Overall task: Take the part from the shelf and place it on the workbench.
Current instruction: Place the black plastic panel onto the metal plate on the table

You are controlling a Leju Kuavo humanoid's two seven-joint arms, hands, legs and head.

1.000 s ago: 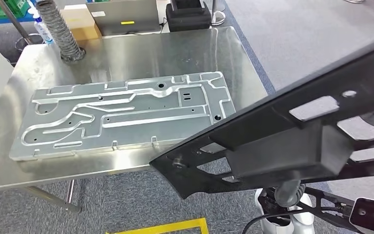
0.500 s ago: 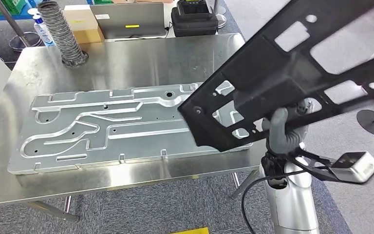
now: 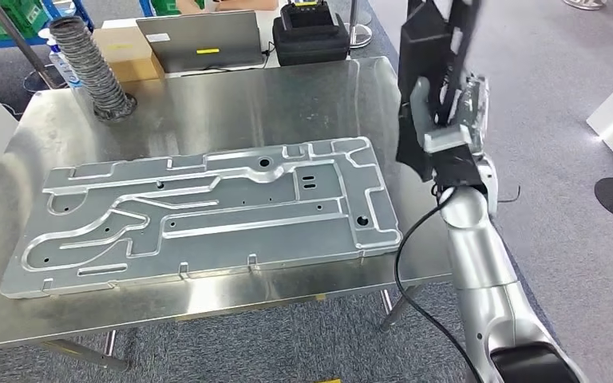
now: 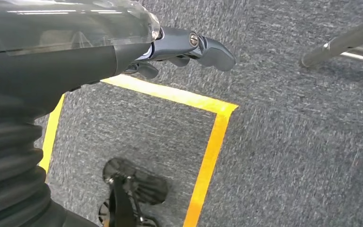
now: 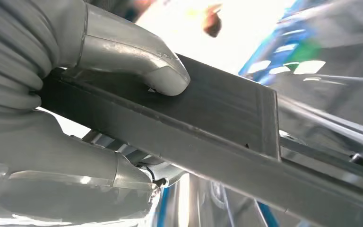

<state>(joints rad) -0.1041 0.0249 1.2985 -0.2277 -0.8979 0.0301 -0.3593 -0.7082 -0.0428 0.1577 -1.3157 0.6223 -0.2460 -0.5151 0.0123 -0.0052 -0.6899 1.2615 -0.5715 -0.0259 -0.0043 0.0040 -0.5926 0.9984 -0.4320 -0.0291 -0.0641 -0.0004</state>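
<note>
Change: the black part [image 3: 435, 56], a second ago lying broad and low across the near right of the head view, has swung up and now stands nearly on edge above the tabletop's right edge; the whole scene has also shifted a little, so the camera moved too.
Part: black, flat, with cut-outs; held in the air over the right rim of the steel tabletop [image 3: 207, 104], its upper end running out of the picture. Not touching the tabletop.
Right hand: right hand [image 3: 447, 120] grasps the part, thumb [image 5: 137, 56] pressed on one face and the fingers wrapped under the other.
Left hand: left hand [image 4: 179, 47] hangs over the carpet, holding nothing, fingers loosely extended.
Tabletop load: a large machined aluminium plate [image 3: 199, 211] covers most of the middle; a ribbed hose [image 3: 88, 64], a laptop [image 3: 199, 36] and a black case [image 3: 311, 36] sit along the far edge.
Step in hand: judged as carrying the part over for set-down.
How to do it well: roll the wrist to bring the part flat before lowering; an on-edge landing would likely tip. Free steel is scarce, so aim for the bare strip near the right and far side, or accept resting on the plate. Lower slowly, and loosen the fingers only once it is supported.
Risk: the long overhang may clip the plate or the case.
</note>
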